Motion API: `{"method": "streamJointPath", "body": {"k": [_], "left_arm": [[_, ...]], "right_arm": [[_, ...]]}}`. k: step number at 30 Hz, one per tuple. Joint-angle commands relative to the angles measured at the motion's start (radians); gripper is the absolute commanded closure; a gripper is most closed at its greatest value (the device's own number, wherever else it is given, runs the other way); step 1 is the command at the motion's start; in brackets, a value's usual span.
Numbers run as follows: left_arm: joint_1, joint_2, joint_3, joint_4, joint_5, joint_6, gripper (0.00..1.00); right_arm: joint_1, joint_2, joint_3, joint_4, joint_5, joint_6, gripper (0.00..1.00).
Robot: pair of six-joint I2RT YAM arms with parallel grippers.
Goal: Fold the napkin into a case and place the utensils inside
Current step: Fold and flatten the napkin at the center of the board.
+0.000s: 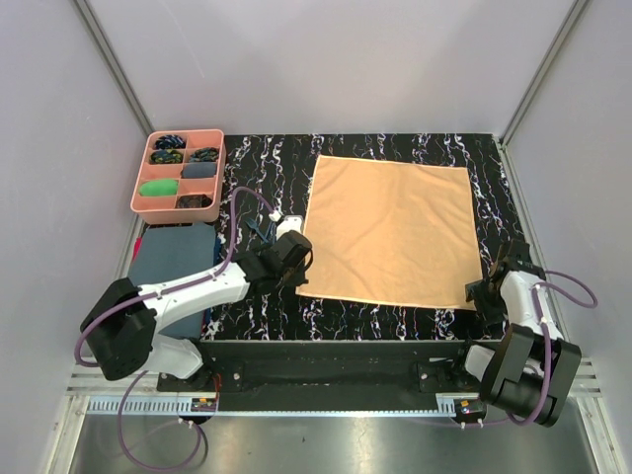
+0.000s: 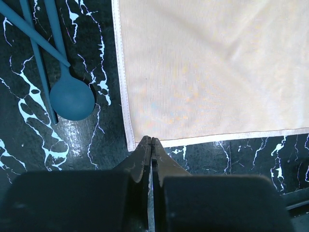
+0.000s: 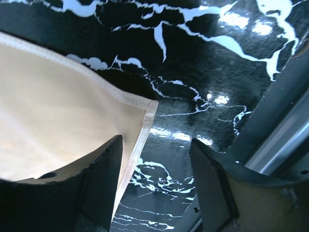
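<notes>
Starting the first fold, we have the left gripper shut and empty above the napkin's near-left corner; the right gripper [image 3: 155,141], open astride the other near corner, must close next.

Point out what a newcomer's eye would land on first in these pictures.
The peach-orange napkin lies spread flat and dominates the black marbled table. The left gripper is shut above the hem of its near-left corner, while the right gripper stands open over the near-right corner. Left of the napkin lie the dark blue utensils, and a pink tray sits at the far left.
</notes>
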Motion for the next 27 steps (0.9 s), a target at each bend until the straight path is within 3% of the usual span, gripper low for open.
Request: {"method": "streamJointPath", "body": {"k": [1,6,9,10,14,17,22,27], "left_arm": [[0.004,-0.022,0.020,0.038,-0.014,0.019,1.00],[0.004,-0.010,0.006,0.054,0.022,0.025,1.00],[0.004,0.025,0.015,0.031,0.026,0.021,0.99],[0.004,0.063,0.021,0.013,0.038,0.016,0.87],[0.003,0.142,0.021,-0.011,0.040,-0.025,0.55],[0.003,0.160,0.001,-0.017,0.019,-0.083,0.45],[0.000,0.171,-0.001,-0.047,-0.035,-0.142,0.42],[-0.002,0.248,0.027,-0.067,-0.002,-0.195,0.42]], "right_arm": [[-0.001,0.049,0.052,-0.020,0.071,0.037,0.35],[-0.001,0.092,0.045,0.020,0.079,0.032,0.36],[-0.001,0.097,0.045,0.033,0.076,0.026,0.48],[-0.001,0.095,0.043,0.039,0.076,0.021,0.51],[-0.001,0.066,0.031,0.056,0.039,0.009,0.62],[-0.001,0.033,0.016,0.072,0.025,-0.002,0.73],[-0.001,0.010,-0.007,0.100,-0.004,-0.012,0.82],[-0.001,0.000,-0.017,0.115,-0.027,-0.017,0.88]]}}
